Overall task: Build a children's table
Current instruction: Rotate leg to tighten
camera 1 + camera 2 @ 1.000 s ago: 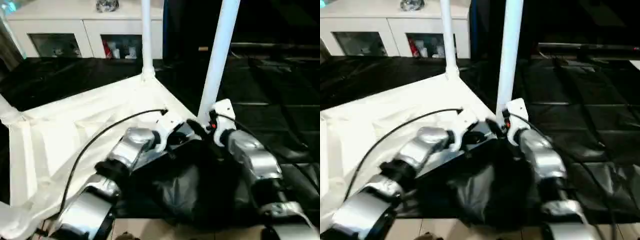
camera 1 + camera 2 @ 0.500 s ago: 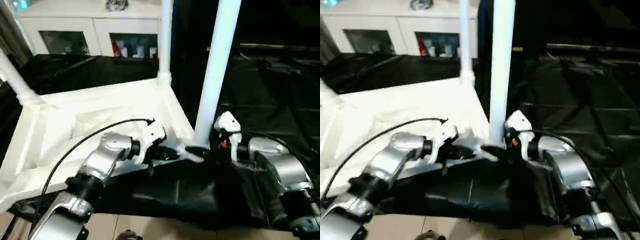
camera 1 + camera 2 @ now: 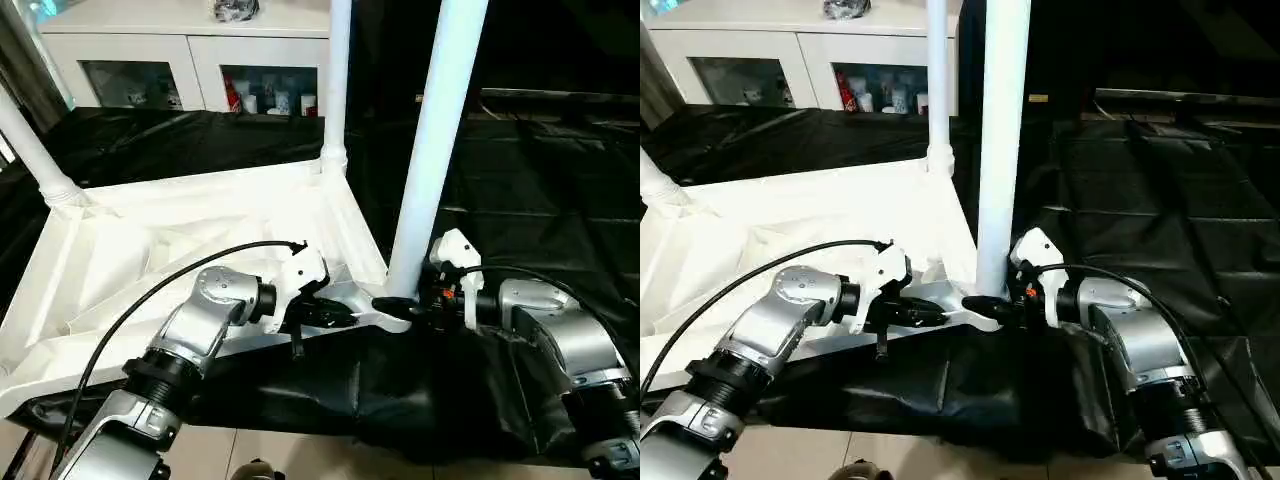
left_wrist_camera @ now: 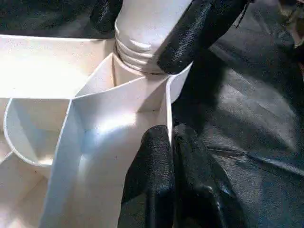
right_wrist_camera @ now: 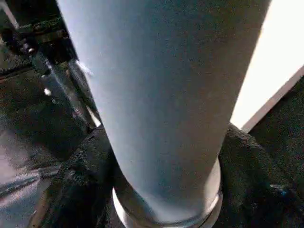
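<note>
The children's table tabletop (image 3: 180, 230) lies upside down, ribbed side up, on the black cloth. A leg stands in its far left socket (image 3: 35, 155) and another in the back socket (image 3: 336, 90). A third leg (image 3: 432, 170) stands upright in the near right corner socket. My right gripper (image 3: 400, 303) clasps this leg's base, and its black fingers (image 4: 199, 33) press on both sides just above the threaded end. My left gripper (image 4: 168, 137) is shut on the tabletop's thin edge wall beside that socket.
The black-draped work table (image 3: 540, 200) stretches to the right and behind. A white cabinet (image 3: 190, 50) with glass doors stands at the back. A black cable (image 3: 170, 290) arcs over my left forearm. The table's near edge drops to a light floor (image 3: 260, 455).
The camera has shifted and now looks further over the tabletop. My right gripper's fingers have closed in on the leg's base. The left gripper keeps its pinch on the edge wall.
</note>
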### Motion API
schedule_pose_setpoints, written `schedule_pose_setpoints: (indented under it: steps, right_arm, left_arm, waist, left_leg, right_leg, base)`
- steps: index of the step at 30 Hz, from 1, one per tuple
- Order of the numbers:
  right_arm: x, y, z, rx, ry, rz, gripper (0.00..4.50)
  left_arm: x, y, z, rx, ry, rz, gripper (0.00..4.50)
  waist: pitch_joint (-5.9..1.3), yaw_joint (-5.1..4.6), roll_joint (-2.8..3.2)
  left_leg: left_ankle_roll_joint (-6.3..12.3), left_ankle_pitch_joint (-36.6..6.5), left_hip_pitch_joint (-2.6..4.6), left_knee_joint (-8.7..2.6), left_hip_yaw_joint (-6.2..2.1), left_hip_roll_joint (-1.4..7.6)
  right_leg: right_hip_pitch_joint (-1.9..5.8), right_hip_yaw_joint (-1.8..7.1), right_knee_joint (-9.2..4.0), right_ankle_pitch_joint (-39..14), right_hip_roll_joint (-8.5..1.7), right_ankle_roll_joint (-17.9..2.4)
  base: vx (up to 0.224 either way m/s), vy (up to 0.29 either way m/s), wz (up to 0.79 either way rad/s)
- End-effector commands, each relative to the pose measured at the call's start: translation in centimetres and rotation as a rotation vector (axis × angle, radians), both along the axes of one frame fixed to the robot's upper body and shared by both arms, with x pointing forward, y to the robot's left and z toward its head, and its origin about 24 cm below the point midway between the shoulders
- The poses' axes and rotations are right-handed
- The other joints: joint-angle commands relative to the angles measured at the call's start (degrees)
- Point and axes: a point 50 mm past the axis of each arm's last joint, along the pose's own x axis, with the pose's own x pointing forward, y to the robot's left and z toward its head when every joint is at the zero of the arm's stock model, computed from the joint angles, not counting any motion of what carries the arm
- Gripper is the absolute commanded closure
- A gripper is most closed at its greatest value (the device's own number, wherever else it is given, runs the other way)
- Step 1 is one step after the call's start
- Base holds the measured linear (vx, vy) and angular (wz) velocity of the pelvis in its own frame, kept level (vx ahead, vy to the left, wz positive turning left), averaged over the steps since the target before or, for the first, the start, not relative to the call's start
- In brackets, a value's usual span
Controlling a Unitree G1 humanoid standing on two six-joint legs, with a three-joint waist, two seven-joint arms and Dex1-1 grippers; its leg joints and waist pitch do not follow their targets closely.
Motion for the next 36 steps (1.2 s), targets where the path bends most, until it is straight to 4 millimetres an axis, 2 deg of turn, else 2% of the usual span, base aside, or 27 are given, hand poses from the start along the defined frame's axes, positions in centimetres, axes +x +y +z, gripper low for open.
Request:
schedule_pose_setpoints:
  steps: [1,3,4,7,8,10,12,14,16,19,20,24,26,27,29,34,36]
  right_arm:
    - [0.1,1.2,-0.2,0.04,-0.003,-0.03,1.85]
    - [1.3,2.2,-1.3,0.019,-0.008,-0.216,1.85]
    - [1.4,2.3,-1.5,0.018,-0.006,-0.237,1.85]
    - [2.0,3.2,-2.2,0.025,0.023,-0.374,1.86]
    - [2.7,4.0,-2.8,0.013,0.043,-0.513,1.86]
    - [3.0,4.6,-3.1,0.0,0.049,-0.571,1.86]
    - [3.5,5.7,-3.1,0.001,0.041,-0.596,1.86]
    - [3.7,6.2,-3.0,0.007,0.034,-0.594,1.86]
    - [3.9,6.3,-2.7,0.043,0.045,-0.585,1.3]
    - [4.0,6.0,-2.1,0.025,-0.005,-0.556,1.07]
    - [3.9,5.8,-1.7,0.022,-0.035,-0.506,0.95]
    - [3.2,5.3,-1.3,0.02,-0.062,-0.37,0.95]
    - [2.5,4.7,-0.9,0.009,-0.085,-0.258,0.95]
    - [2.0,4.3,-0.7,0.004,-0.092,-0.189,0.95]
    - [1.3,3.7,-0.4,-0.008,-0.097,-0.098,0.95]
    - [0.0,1.6,0.5,-0.021,-0.07,0.07,0.95]
    - [-0.2,1.3,0.7,-0.014,-0.062,0.101,0.95]
  left_arm:
    - [1.3,-1.8,2.5,-0.082,-0.109,0.029,4.5]
    - [2.8,-3.3,2.5,-0.068,-0.141,0.161,4.5]
    - [3.0,-3.4,2.5,-0.065,-0.144,0.176,4.5]
    - [4.1,-4.5,2.7,-0.055,-0.163,0.292,4.5]
    - [4.8,-5.6,3.0,-0.053,-0.169,0.381,4.5]
    - [5.0,-6.4,3.1,-0.052,-0.17,0.403,4.5]
    - [4.8,-7.4,3.1,-0.06,-0.169,0.381,4.5]
    - [4.7,-7.7,3.1,-0.063,-0.171,0.369,4.5]
    - [4.6,-7.7,3.1,-0.072,-0.174,0.34,4.5]
    - [4.4,-7.3,3.0,-0.082,-0.182,0.306,4.5]
    - [4.2,-6.9,2.8,-0.09,-0.186,0.28,4.5]
    - [3.7,-6.0,2.5,-0.103,-0.182,0.21,4.5]
    - [3.0,-5.3,2.5,-0.123,-0.175,0.139,4.5]
    - [2.6,-4.9,2.5,-0.131,-0.164,0.097,4.5]
    - [2.1,-4.1,2.5,-0.125,-0.153,0.046,4.5]
    - [0.8,-1.6,2.4,-0.095,-0.117,-0.074,4.5]
    - [0.5,-1.0,2.5,-0.084,-0.109,-0.094,4.5]
  waist:
    - [-4.07,-0.26,-1.42]
    - [-4.02,-0.58,-1.49]
    - [-4.02,-0.77,-1.41]
    - [-4.27,-0.96,-1.65]
    - [-4.33,-1.23,-1.29]
    - [-4.45,-1.54,-1.39]
    - [-4.52,-1.61,-1.08]
    - [-4.6,-1.66,-1.2]
    - [-4.53,-1.74,-1.28]
    - [-4.45,-1.76,-1.28]
    - [-4.43,-1.85,-1.46]
    - [-4.37,-1.67,-1.53]
    - [-4.3,-1.71,-1.58]
    - [-4.41,-1.59,-1.53]
    - [-4.36,-1.43,-1.47]
    - [-4.01,-1.17,-1.38]
    - [-4.0,-1.05,-1.36]
  left_leg:
    - [3.13,-12.6,0.48,-3.94,-0.6,2.14]
    - [2.15,-13.1,0.56,-3.88,-0.69,1.75]
    - [1.66,-13.4,0.56,-3.92,-0.77,1.86]
    - [1.78,-12.8,0.46,-3.95,-0.87,1.87]
    - [1.94,-12.1,0.4,-3.88,-0.77,1.78]
    - [1.27,-11.5,0.4,-3.85,-0.8,1.48]
    - [2.32,-10.9,0.24,-3.72,-0.7,1.4]
    - [2.93,-10.0,0.16,-3.76,-0.7,1.51]
    - [3.49,-10.0,0.12,-3.83,-0.67,1.64]
    - [3.63,-10.7,0.2,-3.88,-0.67,1.69]
    - [3.59,-10.7,0.15,-3.91,-0.65,1.69]
    - [4.18,-10.8,0.18,-3.89,-0.66,1.76]
    - [4.67,-10.7,-0.03,-3.9,-0.61,1.91]
    - [4.69,-10.4,0.01,-3.9,-0.68,1.99]
    - [5.19,-10.6,0.13,-3.84,-0.55,2.23]
    - [4.36,-13.6,0.45,-4.05,-0.58,2.47]
    - [3.88,-14.2,0.59,-4.1,-0.66,2.59]
  right_leg:
    - [2.9,2.93,-4.88,-26.6,-3.95,-5.6]
    - [2.89,2.53,-5.47,-29.5,-3.99,-4.1]
    - [2.81,2.52,-5.33,-29.6,-3.95,-4.0]
    - [3.11,2.61,-5.27,-27.8,-4.14,-3.7]
    - [2.79,2.82,-5.07,-26.1,-3.97,-4.4]
    - [3.01,2.58,-5.0,-25.5,-4.01,-5.0]
    - [3.2,2.72,-4.97,-24.4,-4.11,-5.1]
    - [3.38,2.74,-4.74,-22.4,-4.02,-5.5]
    - [3.43,2.77,-4.63,-21.4,-3.91,-6.0]
    - [3.42,2.76,-4.71,-22.2,-4.03,-6.2]
    - [3.5,2.78,-4.66,-22.4,-4.01,-6.2]
    - [3.63,2.83,-4.67,-23.0,-4.09,-5.7]
    - [3.61,2.97,-4.47,-22.3,-4.1,-6.0]
    - [3.75,2.95,-4.4,-22.0,-4.21,-6.1]
    - [3.51,3.07,-4.18,-20.9,-4.12,-6.9]
    - [3.12,3.04,-4.72,-26.4,-4.16,-6.1]
    - [3.01,3.04,-4.72,-26.7,-4.17,-6.2]
  base:
    - [0.0,0.0,0.0]
    - [0.0,0.0,0.0]
    - [0.0,0.0,0.0]
    - [0.0,0.0,0.0]
    - [0.0,0.0,0.0]
    - [0.0,0.0,0.0]
    - [0.0,0.0,0.0]
    - [0.0,0.0,0.0]
    - [0.0,0.0,0.0]
    - [0.0,0.0,0.0]
    - [0.0,0.0,0.0]
    - [0.0,0.0,0.0]
    - [0.0,0.0,0.0]
    - [0.0,0.0,0.0]
    - [0.0,0.0,0.0]
    - [0.0,0.0,0.0]
    - [0.0,0.0,0.0]
